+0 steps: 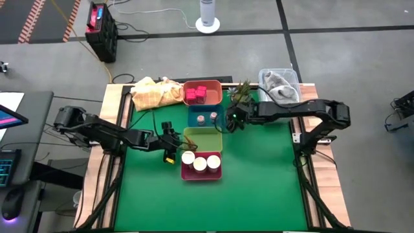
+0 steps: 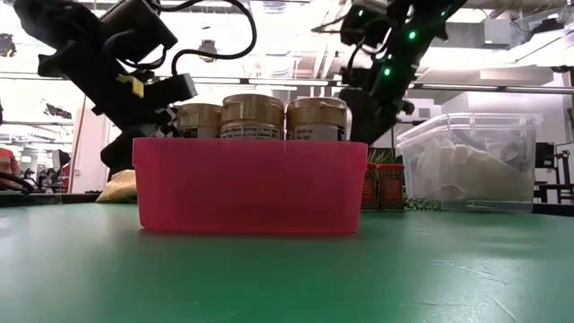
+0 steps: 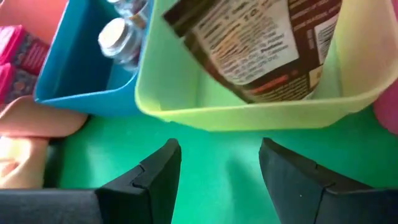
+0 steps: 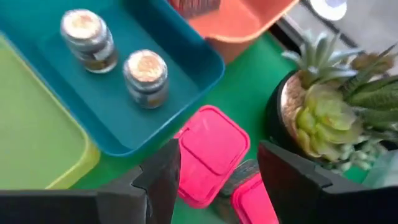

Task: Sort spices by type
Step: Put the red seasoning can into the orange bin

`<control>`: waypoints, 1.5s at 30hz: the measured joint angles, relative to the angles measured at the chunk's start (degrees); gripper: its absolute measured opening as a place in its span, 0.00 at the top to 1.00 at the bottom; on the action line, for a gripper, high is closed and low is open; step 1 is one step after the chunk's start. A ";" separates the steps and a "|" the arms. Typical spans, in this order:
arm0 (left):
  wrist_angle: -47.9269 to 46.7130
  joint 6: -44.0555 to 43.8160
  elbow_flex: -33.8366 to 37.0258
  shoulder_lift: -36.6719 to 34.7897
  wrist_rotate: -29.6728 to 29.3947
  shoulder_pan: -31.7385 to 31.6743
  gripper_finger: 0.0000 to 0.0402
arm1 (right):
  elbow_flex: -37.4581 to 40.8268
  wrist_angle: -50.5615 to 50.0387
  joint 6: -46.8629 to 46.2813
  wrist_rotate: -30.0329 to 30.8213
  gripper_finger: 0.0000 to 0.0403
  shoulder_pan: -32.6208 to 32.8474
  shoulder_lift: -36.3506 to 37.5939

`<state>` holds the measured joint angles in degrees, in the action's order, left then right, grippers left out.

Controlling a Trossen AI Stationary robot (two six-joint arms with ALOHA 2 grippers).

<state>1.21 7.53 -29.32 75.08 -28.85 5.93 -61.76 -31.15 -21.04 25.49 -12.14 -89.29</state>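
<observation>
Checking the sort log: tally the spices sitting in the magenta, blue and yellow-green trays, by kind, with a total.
Tan-lidded jars, in the magenta tray: 3
Grey-topped shakers, in the blue tray: 2
Brown packet, in the yellow-green tray: 1
Total: 6

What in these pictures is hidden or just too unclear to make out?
- Low view: the pink tray wall hides the lower parts of the three jars.
- Left wrist view: the brown packet in the yellow-green tray is cut off by the picture's edge, its print blurred.
- High view: the shakers in the blue tray are too small to read.
</observation>
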 joint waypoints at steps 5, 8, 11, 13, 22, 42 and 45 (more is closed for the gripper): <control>-8.14 -2.71 -2.08 -3.86 -0.54 0.02 0.49 | 0.00 0.88 -0.20 -3.76 0.36 -3.20 -1.89; -9.63 -3.98 -2.25 -5.94 -0.56 0.02 0.49 | 0.00 1.02 -0.89 -4.55 0.32 -3.81 -1.96; -9.72 -3.93 -2.25 -7.39 -0.56 0.04 0.49 | -0.02 2.22 -1.05 -4.73 0.29 -3.73 -1.96; -9.69 -3.71 -2.25 -7.93 -0.56 0.04 0.49 | 0.00 3.00 -1.05 -5.45 0.26 -3.59 -1.96; -9.77 -3.63 -2.25 -8.14 -0.45 0.07 0.49 | -0.02 -3.41 -5.14 -6.34 0.19 -4.08 -0.48; -9.24 -2.90 -2.28 -8.14 0.33 0.07 0.49 | -0.48 -1.10 -10.50 -7.71 0.19 -1.51 -0.01; -8.96 -2.86 -2.28 -8.14 0.38 0.07 0.49 | -0.48 -1.35 -10.88 -6.03 0.19 -1.45 -0.01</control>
<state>-7.74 4.67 -31.59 66.94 -28.47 6.00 -62.24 -32.51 -31.92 19.46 -13.59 -89.30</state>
